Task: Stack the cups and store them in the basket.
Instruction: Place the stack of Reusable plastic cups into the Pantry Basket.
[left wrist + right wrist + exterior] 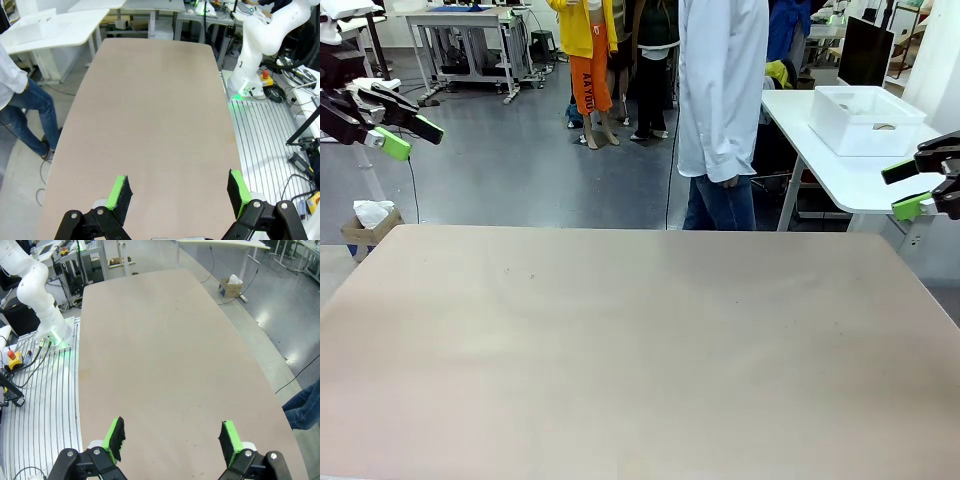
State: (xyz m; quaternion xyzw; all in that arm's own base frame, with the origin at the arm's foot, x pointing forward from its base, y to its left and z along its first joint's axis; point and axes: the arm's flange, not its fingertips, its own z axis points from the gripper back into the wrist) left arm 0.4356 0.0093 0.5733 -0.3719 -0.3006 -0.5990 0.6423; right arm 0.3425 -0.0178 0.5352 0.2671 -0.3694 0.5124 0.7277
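The cups are out of view. A white rectangular basket (868, 122) with a handle slot stands on a white side table (850, 175) beyond the far right corner, and it appears again as the basket (40, 22) at the top left of the left wrist view. My left gripper (412, 137) hangs open above the table's far left side, with nothing between its green pads (121, 192). My right gripper (903, 190) hangs open at the far right, its pads (227, 437) also empty. Both wrist views look down the beige tabletop (640, 340).
A person in a white shirt and jeans (722, 100) stands at the table's far edge, hands down. A cardboard box (368, 225) sits on the floor past the left corner. The other arm's white base (260, 45) stands beside the table.
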